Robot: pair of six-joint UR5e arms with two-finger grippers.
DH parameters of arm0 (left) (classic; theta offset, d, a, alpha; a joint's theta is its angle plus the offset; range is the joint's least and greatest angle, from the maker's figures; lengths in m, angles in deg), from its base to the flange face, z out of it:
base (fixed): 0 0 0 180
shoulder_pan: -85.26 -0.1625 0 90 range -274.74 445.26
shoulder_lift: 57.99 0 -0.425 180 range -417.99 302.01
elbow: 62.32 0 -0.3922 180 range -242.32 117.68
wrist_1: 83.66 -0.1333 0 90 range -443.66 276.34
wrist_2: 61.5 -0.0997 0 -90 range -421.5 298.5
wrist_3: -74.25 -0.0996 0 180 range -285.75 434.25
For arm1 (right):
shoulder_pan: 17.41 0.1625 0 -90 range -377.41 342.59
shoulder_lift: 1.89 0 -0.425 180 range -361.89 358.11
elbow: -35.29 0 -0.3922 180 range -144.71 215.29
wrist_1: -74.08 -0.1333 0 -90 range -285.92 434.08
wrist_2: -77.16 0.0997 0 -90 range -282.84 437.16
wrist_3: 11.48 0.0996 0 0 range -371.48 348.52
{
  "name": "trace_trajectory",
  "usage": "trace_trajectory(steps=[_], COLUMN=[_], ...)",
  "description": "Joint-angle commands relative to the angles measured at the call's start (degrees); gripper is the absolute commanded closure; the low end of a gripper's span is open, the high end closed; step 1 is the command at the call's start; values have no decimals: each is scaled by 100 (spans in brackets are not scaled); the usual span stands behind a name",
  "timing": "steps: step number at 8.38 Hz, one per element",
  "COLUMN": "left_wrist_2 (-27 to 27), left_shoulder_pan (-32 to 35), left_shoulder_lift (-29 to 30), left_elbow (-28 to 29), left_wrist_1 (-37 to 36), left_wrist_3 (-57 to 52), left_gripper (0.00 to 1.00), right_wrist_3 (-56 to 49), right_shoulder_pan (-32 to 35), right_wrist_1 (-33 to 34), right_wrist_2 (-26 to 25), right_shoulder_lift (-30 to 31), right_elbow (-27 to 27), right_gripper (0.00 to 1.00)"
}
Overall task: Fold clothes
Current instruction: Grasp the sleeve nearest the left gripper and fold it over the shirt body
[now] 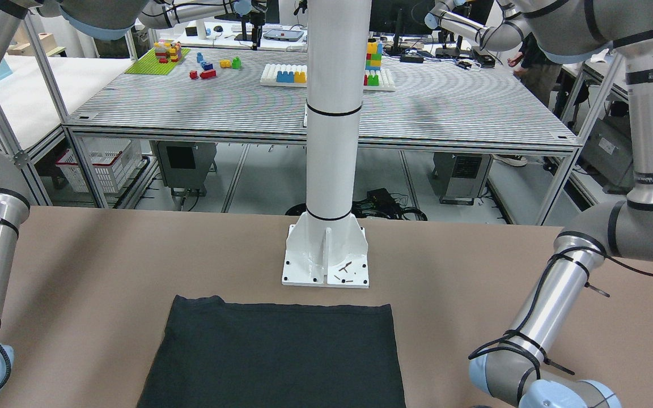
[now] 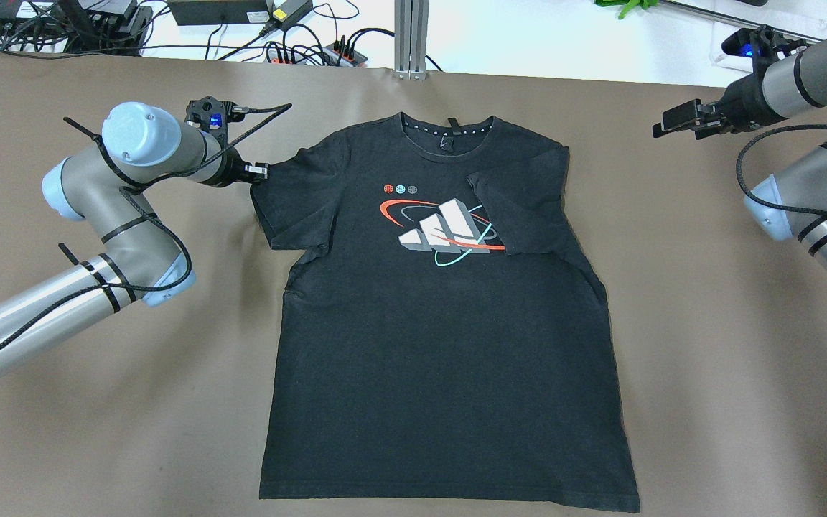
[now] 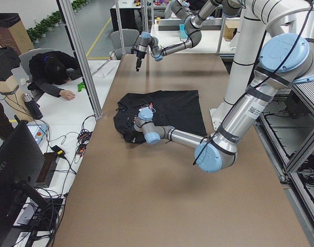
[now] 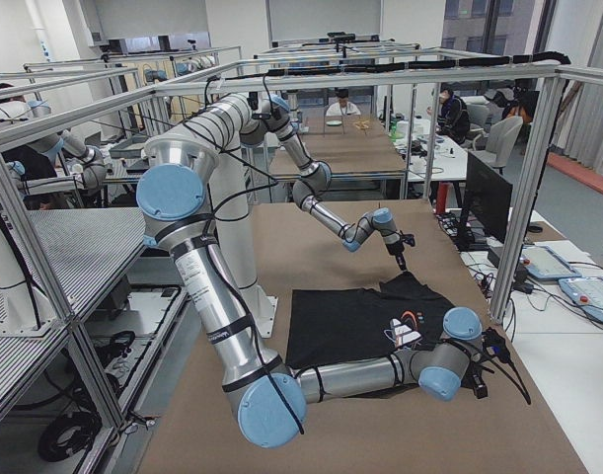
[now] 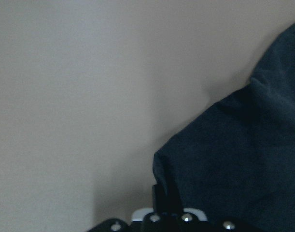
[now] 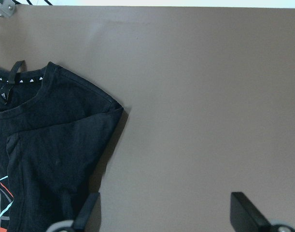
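The clothes are one black T-shirt with a white, red and teal chest print, lying flat and face up on the brown table. Its sleeve on the right is folded in over the chest. My left gripper sits low at the outer edge of the other sleeve. In the left wrist view the dark fabric runs in between the closed-up fingers, so it is shut on the sleeve. My right gripper hangs open off the shirt's far right corner, its fingertips wide apart over bare table beside the shirt.
The white pillar's base stands just behind the shirt's hem. Cables and power strips and an aluminium post line the far edge. A person sits at a desk beyond that edge.
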Motion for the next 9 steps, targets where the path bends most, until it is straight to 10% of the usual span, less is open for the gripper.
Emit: trace_trajectory(steps=[1, 4, 9], left_wrist_2=[286, -404, -1128], left_shoulder_pan=[153, -468, -779], left_shoulder_lift=[130, 717, 2363], left_elbow=[-1453, -1673, 481], left_wrist_1=[-1782, -2591, -2286], left_wrist_3=[96, 771, 1441], left_gripper=[100, 100, 100], right_wrist_3=[0, 0, 0], right_shoulder_pan=[-8, 1, -8], right_wrist_1=[-2, -2, -2], right_wrist_2=[-16, -25, -43], right_shoulder_lift=[30, 56, 83], right_elbow=[0, 0, 0], right_gripper=[6, 6, 6])
